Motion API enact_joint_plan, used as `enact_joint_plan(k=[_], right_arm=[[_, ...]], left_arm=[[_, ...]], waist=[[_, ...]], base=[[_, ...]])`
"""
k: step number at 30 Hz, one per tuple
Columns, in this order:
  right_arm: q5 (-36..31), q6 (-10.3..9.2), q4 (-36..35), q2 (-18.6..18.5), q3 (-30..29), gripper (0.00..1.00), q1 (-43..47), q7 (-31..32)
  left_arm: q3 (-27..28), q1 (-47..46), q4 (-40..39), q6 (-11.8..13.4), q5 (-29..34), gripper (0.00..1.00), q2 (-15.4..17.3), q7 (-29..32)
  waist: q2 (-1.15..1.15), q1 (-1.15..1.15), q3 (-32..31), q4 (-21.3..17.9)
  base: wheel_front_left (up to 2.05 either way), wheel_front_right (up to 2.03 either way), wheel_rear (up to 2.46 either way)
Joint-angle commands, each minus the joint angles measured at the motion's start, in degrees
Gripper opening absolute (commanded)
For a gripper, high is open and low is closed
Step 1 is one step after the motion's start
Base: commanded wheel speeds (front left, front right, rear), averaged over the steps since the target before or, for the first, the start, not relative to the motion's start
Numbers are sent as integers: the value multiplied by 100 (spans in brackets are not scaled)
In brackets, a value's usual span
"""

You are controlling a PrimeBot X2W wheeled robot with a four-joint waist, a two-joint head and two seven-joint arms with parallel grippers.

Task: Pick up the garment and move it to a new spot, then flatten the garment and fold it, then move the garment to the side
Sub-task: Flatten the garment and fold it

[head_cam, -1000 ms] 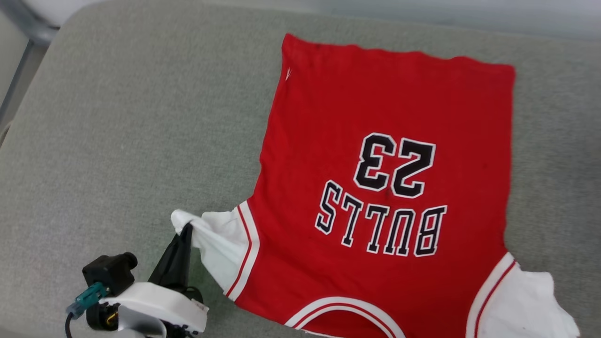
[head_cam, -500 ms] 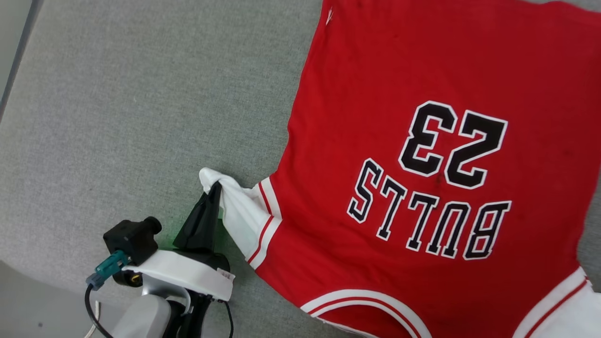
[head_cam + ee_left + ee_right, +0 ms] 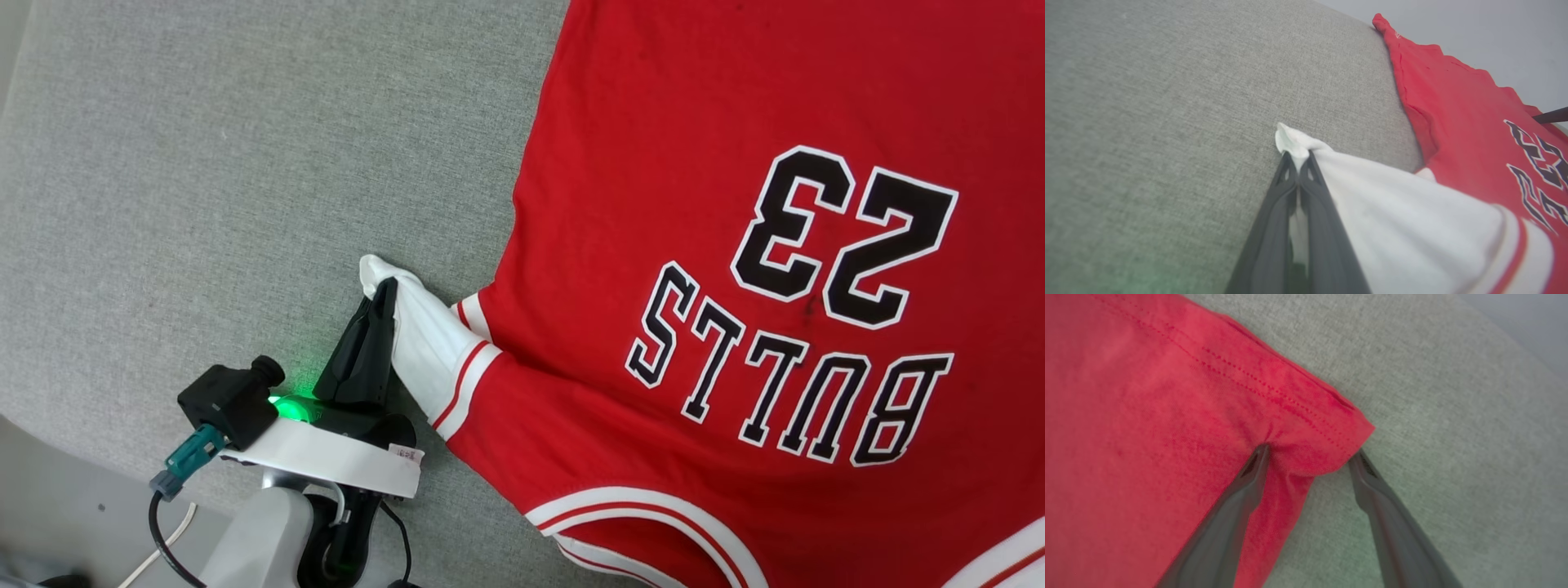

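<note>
Left claw (image 3: 382, 296), low and left in the head view, points up, its two dark fingers pressed together on a sleeve tip of the garment (image 3: 694, 122); pale forearm below. Right claw (image 3: 1308, 455) has its fingers spread wide, tips straddling a hem corner.

"BULLS" and "23" upside down on garment (image 3: 694, 245)

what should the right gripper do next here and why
Probably close the right gripper: its open jaws straddle the red hem corner of the garment, while the left gripper pinches the white sleeve tip.
</note>
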Motion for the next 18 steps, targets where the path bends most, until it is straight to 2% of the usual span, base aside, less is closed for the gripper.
enact_joint_plan(k=[1,2,3,4,5,11,18], right_arm=[[69,0,344,238,201,100,432,52],[46,0,377,226,230,100,458,60],[11,0,384,180,288,93,478,55],[11,0,384,180,288,93,478,55],[18,0,381,126,314,0,451,-21],[77,-3,408,94,273,0,232,-317],[283,-3,358,209,298,0,107,-1121]], left_arm=[[-18,-24,120,-19,46,0,-71,43],[-8,-28,143,-34,61,0,-96,46],[2,-30,167,-52,90,0,-113,55],[2,-30,167,-52,90,0,-113,55],[45,-34,186,-85,126,0,-126,55],[150,54,214,-132,202,0,-105,46],[262,205,290,-133,249,0,-43,33]], waist=[[0,2,31,0],[0,2,33,-2],[0,2,26,-4],[0,2,26,-4],[0,2,-8,-16],[0,2,-157,-116],[0,2,-610,-304]], base=[[0,0,0],[0,0,0],[0,0,0],[0,0,0],[0,0,0],[0,0,0],[0,0,0]])
